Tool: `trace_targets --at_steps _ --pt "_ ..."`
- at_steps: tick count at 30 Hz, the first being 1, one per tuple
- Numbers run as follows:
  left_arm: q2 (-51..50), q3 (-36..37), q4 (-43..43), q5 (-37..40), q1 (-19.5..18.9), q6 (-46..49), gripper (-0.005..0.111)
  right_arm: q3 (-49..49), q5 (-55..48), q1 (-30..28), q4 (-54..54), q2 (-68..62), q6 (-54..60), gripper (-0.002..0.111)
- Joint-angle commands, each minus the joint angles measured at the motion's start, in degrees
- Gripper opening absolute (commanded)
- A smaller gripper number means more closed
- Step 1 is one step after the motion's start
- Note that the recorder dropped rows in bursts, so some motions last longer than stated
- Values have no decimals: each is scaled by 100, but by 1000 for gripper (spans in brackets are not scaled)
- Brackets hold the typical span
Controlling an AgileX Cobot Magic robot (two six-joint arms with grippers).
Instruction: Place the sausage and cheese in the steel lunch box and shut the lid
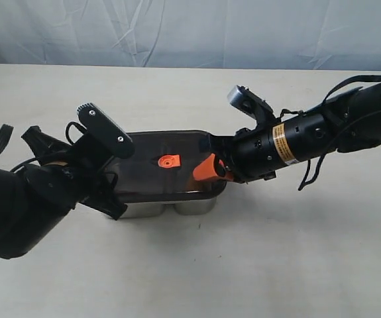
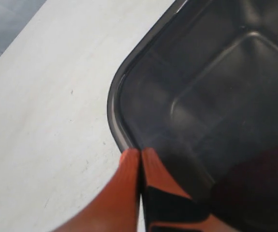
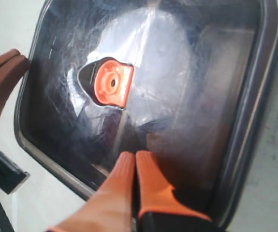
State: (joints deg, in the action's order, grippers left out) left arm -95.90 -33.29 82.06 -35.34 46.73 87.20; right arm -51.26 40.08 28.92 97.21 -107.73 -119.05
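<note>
While lid [image 1: 152, 177] covers lunch box [image 1: 191, 207], valve [image 1: 169, 161] centred

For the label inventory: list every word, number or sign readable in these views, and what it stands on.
Yellow label on the right arm: dark print, too small to read.
Orange valve tab on the lid: no lettering can be made out.
No other text shows in any view.

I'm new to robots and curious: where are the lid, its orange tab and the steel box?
lid [image 1: 177, 182], exterior view, dark top surface.
orange tab [image 3: 112, 83], right wrist view, its round middle.
steel box [image 1: 193, 205], exterior view, shiny front wall.
</note>
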Motion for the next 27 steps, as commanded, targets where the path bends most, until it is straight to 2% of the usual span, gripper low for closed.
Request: trace_targets --at_steps 1,10,13,27 --pt "-203 130 663 246 -44 28 0 62 -233 38 274 -2 -146 -1" --pt "-207 130 912 214 -44 28 0 62 -285 38 274 450 -146 -1" --pt "-163 130 912 -35 -20 28 0 62 -285 38 274 635 -146 -1" --pt "1049 120 624 152 -20 -4 0 62 -350 38 274 942 -146 -1"
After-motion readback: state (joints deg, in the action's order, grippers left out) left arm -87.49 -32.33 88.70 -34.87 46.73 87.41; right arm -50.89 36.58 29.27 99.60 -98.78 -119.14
